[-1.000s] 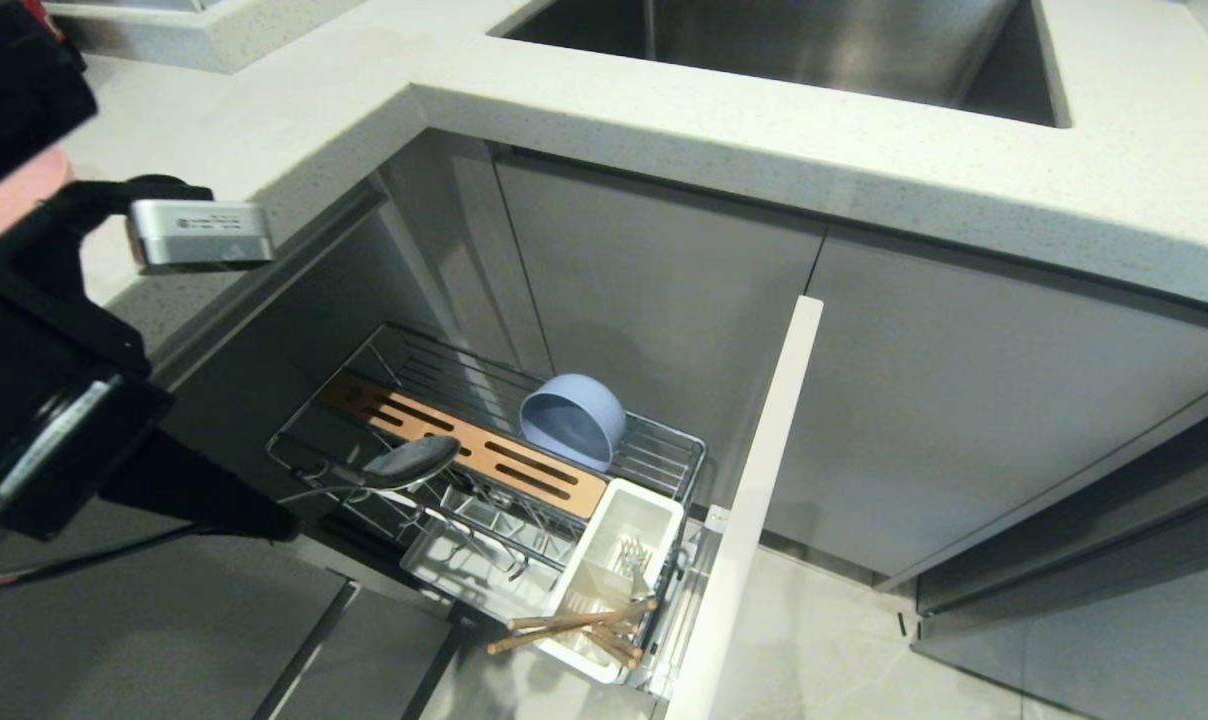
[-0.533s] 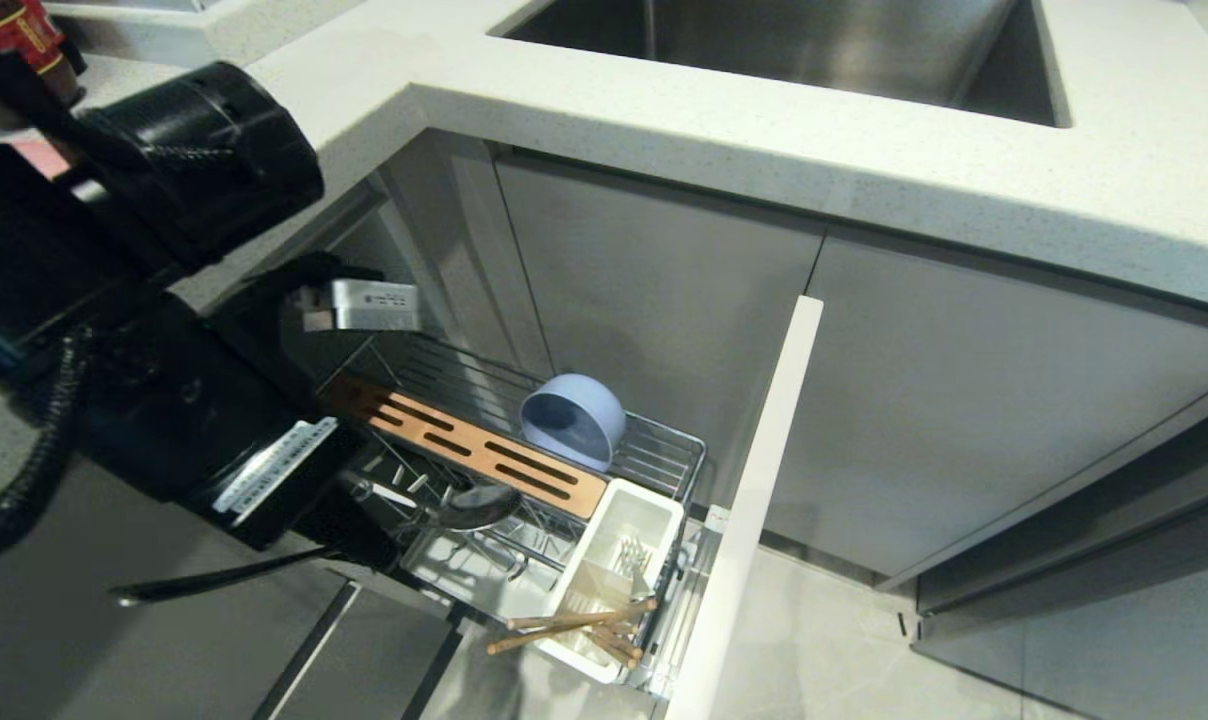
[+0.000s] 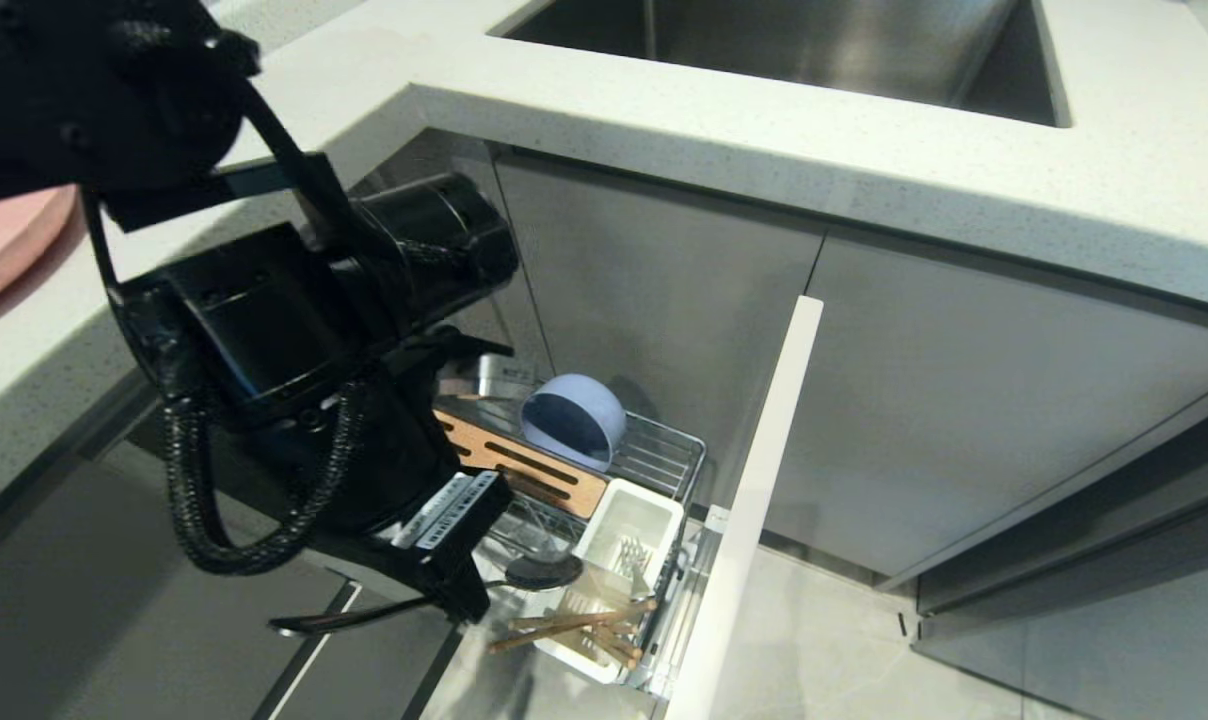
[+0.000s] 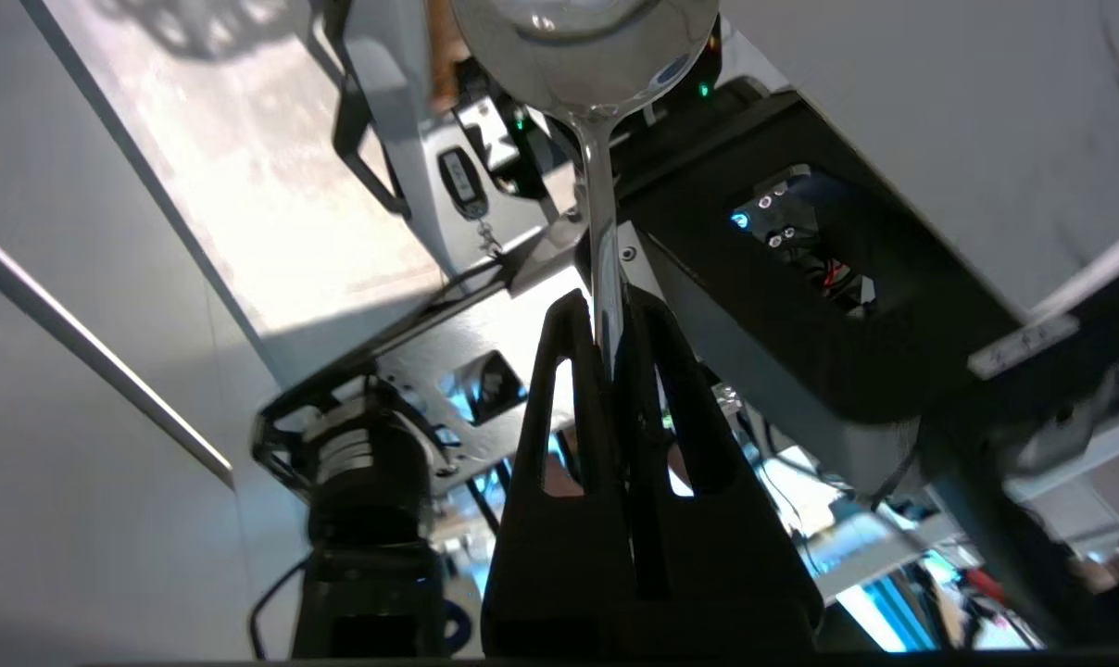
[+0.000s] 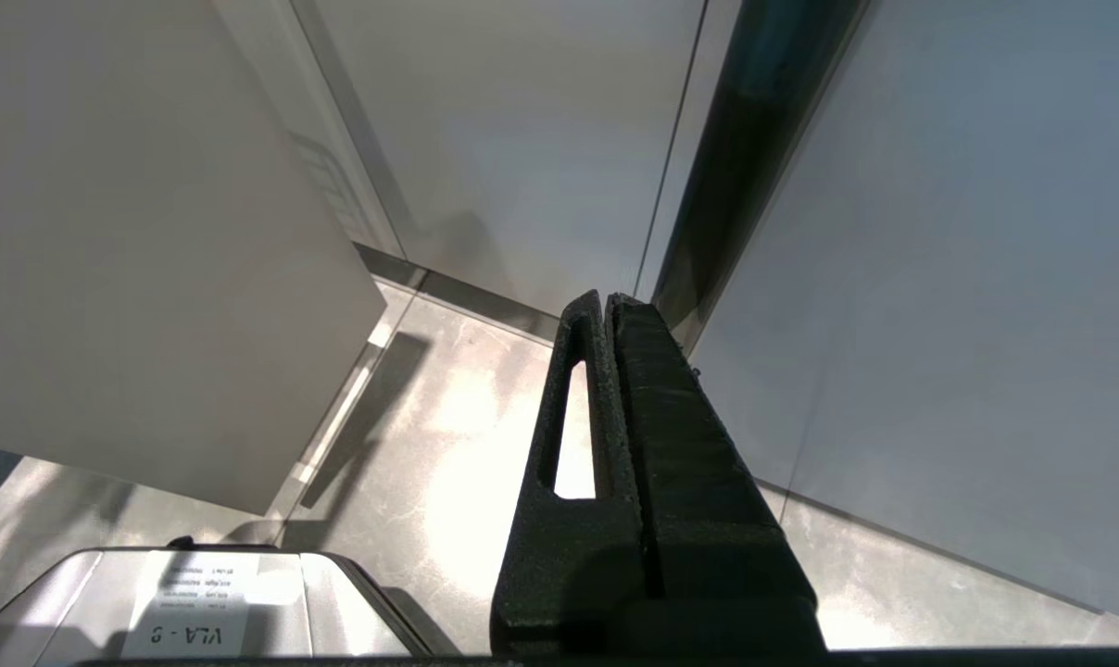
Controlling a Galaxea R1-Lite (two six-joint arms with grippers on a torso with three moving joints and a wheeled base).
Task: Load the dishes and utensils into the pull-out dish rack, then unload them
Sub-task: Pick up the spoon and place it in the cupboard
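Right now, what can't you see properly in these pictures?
- Rack: the head view shows only one end; the left arm covers the rest.
- Spoon: the left wrist view's edge cuts off its bowl, and the left hand, shut on it, hides part of the handle.
- Pink plate: cut off by the head view's edge.
- Right hand: absent from the head view.

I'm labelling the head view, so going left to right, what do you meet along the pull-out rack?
Left pincer → spoon bowl end → pale blue bowl → white cutlery cup → tall white front panel.
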